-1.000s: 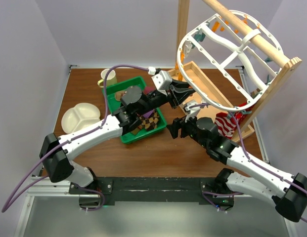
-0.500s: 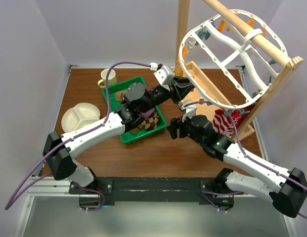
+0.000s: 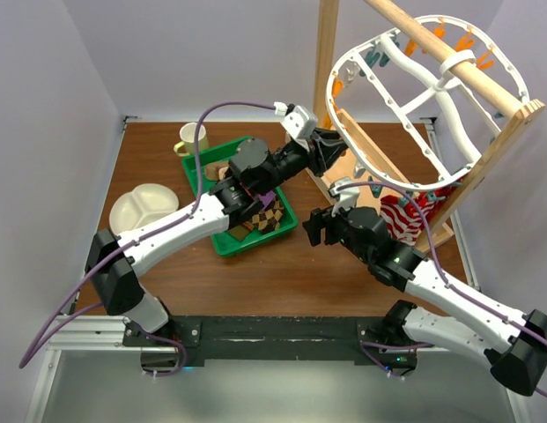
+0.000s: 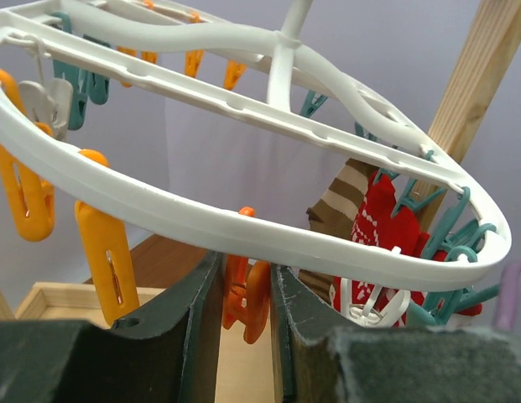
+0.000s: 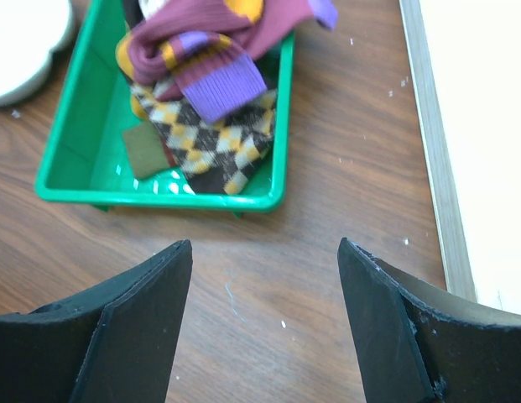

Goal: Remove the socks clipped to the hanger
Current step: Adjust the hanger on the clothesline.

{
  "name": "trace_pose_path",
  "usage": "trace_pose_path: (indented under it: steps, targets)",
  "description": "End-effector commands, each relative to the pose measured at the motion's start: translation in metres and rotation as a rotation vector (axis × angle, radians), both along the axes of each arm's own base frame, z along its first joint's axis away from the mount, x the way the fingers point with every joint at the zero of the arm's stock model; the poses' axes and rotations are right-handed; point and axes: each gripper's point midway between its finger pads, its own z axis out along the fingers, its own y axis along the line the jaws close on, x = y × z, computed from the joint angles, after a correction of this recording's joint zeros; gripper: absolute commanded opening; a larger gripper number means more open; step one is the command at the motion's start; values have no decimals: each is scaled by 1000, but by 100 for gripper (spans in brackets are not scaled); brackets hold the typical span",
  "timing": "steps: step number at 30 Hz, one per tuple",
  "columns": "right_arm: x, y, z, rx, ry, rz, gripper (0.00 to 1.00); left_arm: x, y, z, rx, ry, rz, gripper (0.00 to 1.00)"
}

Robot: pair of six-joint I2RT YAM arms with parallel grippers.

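Overhead view downward; left wrist close under hanger (image 4: 243,228), right wrist right of tray (image 5: 159,200).

Your brown table (image 3: 282,273), green tray (image 3: 224,246) mid-table, white plate (image 3: 141,210) left of the tray, mug (image 3: 188,141) behind it, stand base (image 5: 435,143) to its right.

Pale lavender walls (image 3: 167,53) enclose a brown wood-grain table (image 3: 255,282) on the left, back and right, under soft, even light. A light wooden rail stand (image 3: 325,53) rises at the table's back right.
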Motion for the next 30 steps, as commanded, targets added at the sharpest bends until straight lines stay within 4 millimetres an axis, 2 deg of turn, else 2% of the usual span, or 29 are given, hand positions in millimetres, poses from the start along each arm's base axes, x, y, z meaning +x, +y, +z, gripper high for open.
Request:
trace_pose_path:
  steps: [1, 6, 15, 22, 30]
  targets:
    - [3, 2, 33, 61, -97, 7, 74, 13, 7, 26, -72, 15, 44, 1]
    - [1, 13, 42, 80, -122, 66, 74, 25, 13, 23, -80, 42, 89, 1]
    - [0, 22, 56, 101, -135, 109, 75, 57, 42, 29, -98, 33, 173, 1]
    - [-3, 31, 68, 114, -126, 154, 76, 78, 61, 42, -113, -10, 228, 1]
    - [-11, 36, 70, 116, -102, 202, 77, 110, 78, 56, -110, -51, 310, 1]
